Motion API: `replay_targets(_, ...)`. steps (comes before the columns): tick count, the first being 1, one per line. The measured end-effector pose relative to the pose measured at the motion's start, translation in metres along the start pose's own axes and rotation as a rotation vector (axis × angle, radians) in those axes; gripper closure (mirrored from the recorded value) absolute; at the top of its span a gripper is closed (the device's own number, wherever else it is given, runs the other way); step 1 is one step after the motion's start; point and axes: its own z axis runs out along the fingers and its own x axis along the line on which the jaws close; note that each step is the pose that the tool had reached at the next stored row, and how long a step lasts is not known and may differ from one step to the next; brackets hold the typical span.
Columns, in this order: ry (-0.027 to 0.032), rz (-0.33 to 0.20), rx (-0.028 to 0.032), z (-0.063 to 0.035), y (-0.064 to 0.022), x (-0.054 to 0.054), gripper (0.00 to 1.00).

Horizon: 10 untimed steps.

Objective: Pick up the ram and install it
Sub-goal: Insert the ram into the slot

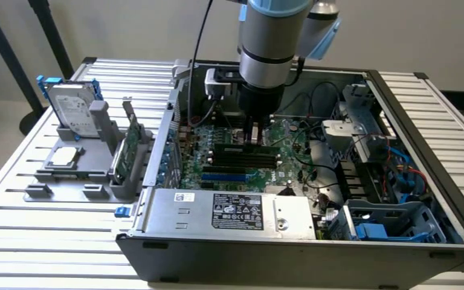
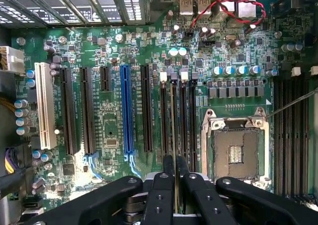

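My gripper [image 1: 254, 134] reaches down from the arm into the open computer case [image 1: 393, 90], over the motherboard's memory slots [image 1: 240, 160]. Its black fingers [image 2: 163, 173] stand close together, shut on the ram [image 2: 174, 130]. In the wrist view the ram shows edge-on as a thin strip lined up with one of the black memory slots [image 2: 185, 120] beside the CPU socket [image 2: 236, 150]. In the exterior view the ram [image 1: 240, 147] stands on edge right under the fingers, at the slots. Whether it is fully seated I cannot tell.
A grey holder [image 1: 70, 175] on the exterior view's left carries a silver hard drive [image 1: 70, 109] and a green expansion card [image 1: 127, 148]. The power supply [image 1: 232, 211] fills the case's near side. Drive cages and cables [image 1: 369, 145] crowd the exterior view's right. A blue slot [image 2: 125, 111] lies beside the memory slots.
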Motion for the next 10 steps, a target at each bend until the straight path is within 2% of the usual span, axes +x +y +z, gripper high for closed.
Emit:
replay_targets(3,0.0119,0.001,0.0009,0.0016,0.0000,0.0001,0.86)
replay_targets(4,0.0142,0.001,0.0009,0.0017,-0.0001,0.0001,0.86)
replay_targets(8,0.0167,0.001,0.0014,0.0018,0.0000,0.0001,0.86)
replay_targets(10,0.0169,0.001,0.0047,0.0024,0.0001,0.0001,0.86)
